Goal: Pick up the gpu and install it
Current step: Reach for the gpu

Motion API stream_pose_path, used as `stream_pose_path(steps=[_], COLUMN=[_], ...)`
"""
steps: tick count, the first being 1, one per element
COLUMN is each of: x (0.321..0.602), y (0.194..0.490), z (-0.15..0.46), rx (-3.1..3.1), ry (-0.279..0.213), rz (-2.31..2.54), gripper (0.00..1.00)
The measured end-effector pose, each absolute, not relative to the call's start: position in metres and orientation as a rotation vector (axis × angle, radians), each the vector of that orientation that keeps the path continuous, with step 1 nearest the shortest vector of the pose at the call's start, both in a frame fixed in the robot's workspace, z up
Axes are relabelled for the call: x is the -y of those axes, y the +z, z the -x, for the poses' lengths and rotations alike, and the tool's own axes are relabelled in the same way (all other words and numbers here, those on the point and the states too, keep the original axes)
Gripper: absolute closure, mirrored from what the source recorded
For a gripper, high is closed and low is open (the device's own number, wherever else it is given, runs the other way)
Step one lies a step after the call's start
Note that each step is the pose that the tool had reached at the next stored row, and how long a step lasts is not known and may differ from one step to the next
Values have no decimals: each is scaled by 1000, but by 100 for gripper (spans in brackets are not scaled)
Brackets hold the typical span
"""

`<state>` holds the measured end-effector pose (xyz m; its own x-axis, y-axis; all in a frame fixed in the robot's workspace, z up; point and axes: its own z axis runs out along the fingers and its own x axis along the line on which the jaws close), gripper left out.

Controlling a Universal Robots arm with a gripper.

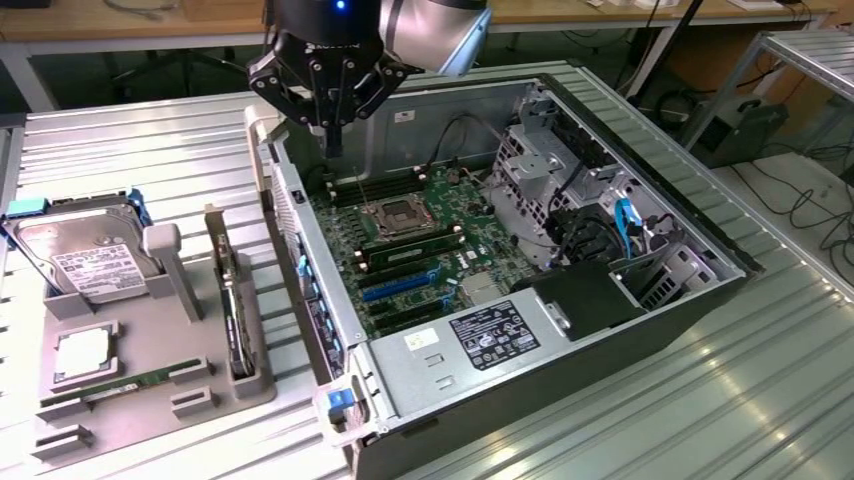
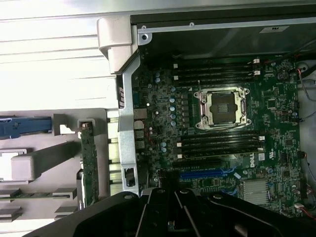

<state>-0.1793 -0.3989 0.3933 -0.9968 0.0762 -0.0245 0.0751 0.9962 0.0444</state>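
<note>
Gripper (image 1: 330, 150) shut, fingers pressed together, nothing between them. Pointed straight down over the open computer case (image 1: 607, 120), clear of every part.

Directly beneath the fingertips: motherboard (image 1: 400, 255), close to the case's rear wall. Just beyond: processor socket (image 2: 220, 107), flanked by rows of black memory slots (image 2: 217, 74).

Wrist view, added detail:
- Blue expansion slot (image 2: 207, 174) close to the dark gripper body.
- Finned heatsink (image 2: 255, 190) beside that slot.
- Height of the gripper above the board not readable here.

Exterior view, added detail:
- Gripper well above the board, touching nothing.
- Drive cage (image 1: 554, 170) and power supply (image 1: 483, 335) farther off inside the case.

Task item: gpu (image 1: 238, 310), outside the case, across the rear wall from the gripper, toward the exterior view's left.
- Standing on edge in a slot of the grey holder (image 1: 147, 350).
- Well apart from the fingers, untouched, not yet picked up.
- In the wrist view, a narrow green strip just beside the case wall.

Farther from the gripper than the gpu:
- Hard drive (image 1: 83, 258), propped in the same holder.
- Memory stick (image 1: 114, 385), standing on its long edge at the holder's far end.

Underneath everything: ribbed metal table (image 1: 134, 150).
</note>
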Motion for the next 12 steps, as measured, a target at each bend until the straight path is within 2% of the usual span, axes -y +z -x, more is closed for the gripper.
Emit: stream_pose_path(steps=[12], x=[399], y=[393], z=[184], rx=[-3112], ry=[68], rz=[-118], gripper=[89])
